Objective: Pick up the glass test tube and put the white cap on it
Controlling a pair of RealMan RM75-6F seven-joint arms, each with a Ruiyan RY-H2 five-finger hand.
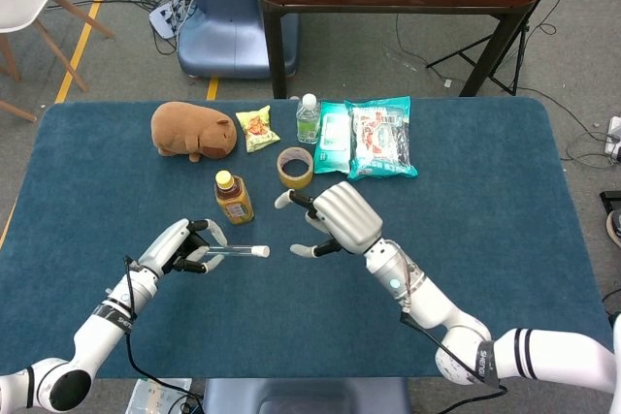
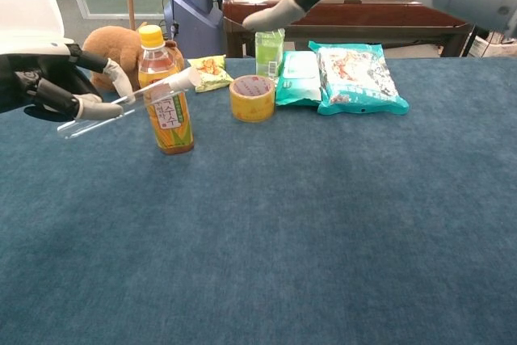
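The left hand [image 1: 182, 246] pinches the glass test tube [image 1: 236, 251] near its closed end and holds it almost level above the table [image 1: 485, 201], so the mouth points toward the right hand [image 1: 335, 220]. The white cap [image 1: 260, 252] sits on that mouth, which suggests the capping is done. The right hand, fingers spread and holding nothing, is pulling up and away from the cap, clear of it. The tea bottle [image 1: 233, 197] stands just behind the tube.

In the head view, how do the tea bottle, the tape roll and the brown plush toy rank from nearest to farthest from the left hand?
1. Tea bottle, just beyond the left hand.
2. Tape roll, farther back and toward the table's middle.
3. Brown plush toy, near the far edge.
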